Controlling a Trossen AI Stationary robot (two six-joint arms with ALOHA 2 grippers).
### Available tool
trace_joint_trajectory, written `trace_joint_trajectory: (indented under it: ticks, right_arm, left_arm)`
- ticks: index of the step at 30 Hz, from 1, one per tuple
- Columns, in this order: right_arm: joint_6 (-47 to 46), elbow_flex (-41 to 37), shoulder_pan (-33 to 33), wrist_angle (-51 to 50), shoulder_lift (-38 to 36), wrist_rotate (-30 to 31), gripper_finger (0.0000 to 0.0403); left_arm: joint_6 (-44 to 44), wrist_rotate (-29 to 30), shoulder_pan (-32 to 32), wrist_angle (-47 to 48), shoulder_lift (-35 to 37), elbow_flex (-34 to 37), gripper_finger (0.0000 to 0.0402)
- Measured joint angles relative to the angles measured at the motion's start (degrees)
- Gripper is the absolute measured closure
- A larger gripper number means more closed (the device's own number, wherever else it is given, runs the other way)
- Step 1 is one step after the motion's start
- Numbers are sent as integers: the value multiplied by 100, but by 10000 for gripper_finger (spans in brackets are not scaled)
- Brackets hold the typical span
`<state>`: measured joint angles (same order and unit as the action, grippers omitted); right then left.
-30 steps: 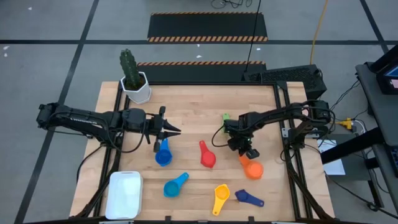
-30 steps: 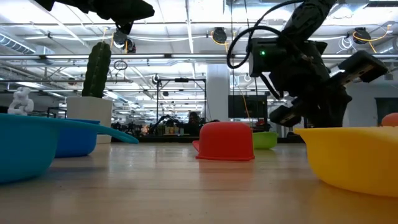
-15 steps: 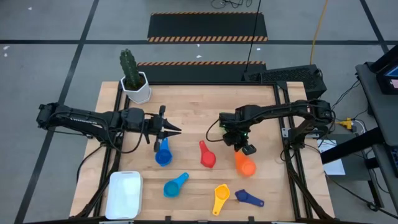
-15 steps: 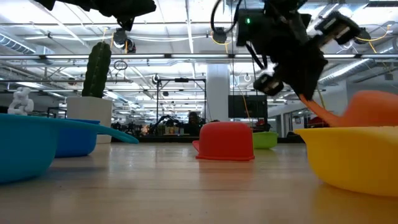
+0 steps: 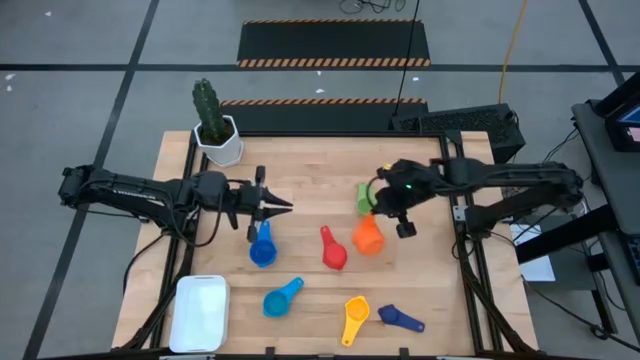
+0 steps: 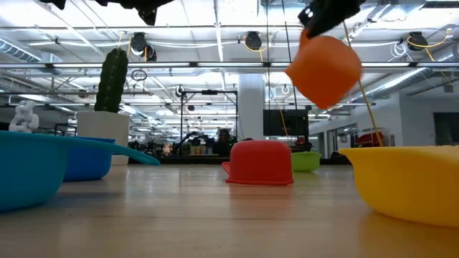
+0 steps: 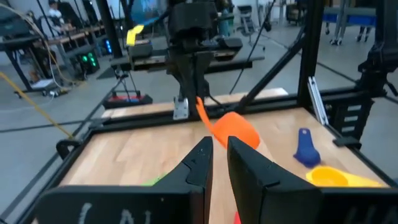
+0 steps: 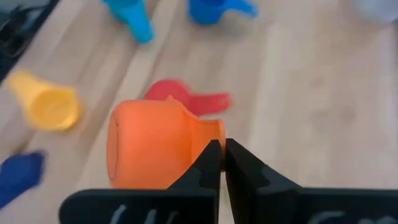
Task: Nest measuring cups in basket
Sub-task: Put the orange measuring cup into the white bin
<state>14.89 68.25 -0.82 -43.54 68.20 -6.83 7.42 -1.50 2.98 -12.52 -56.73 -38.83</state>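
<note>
Hanging clear of the table, the orange cup [image 5: 367, 235] dangles by its handle from the right gripper [image 5: 386, 207], whose fingers pinch it tight. Below and beside that gripper lies the red cup [image 5: 333, 250]. The left gripper [image 5: 283, 208] hovers well away, fingers nearly together, holding nothing.

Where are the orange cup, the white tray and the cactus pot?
orange cup [image 5: 367, 236]: high view, on its bowl, held above the table.
basket [image 5: 200, 312]: high view, on its bare floor.
cactus pot [image 5: 221, 146]: high view, on the white hexagonal rim.

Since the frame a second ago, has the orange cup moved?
Yes. The right gripper has lifted the orange cup off the table and carried it left, closer to the red cup, which has stayed put.
</note>
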Motion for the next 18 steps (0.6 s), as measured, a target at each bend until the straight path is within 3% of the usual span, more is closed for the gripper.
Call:
trace_joint_trajectory:
  ticks: [10, 16, 18]
  right_arm:
    - [-643, -646, 1440, 1662, -357, 3304, 403]
    - [90, -1803, 2102, 3954, -322, 4205, 403]
    - [472, -2221, 2178, 4759, -323, 4246, 403]
  left_arm:
    - [-67, 1, 17, -83, 0, -1, 350]
    - [-160, 4, 20, -213, -2, 0, 350]
    - [-180, 6, 20, -295, -4, -2, 350]
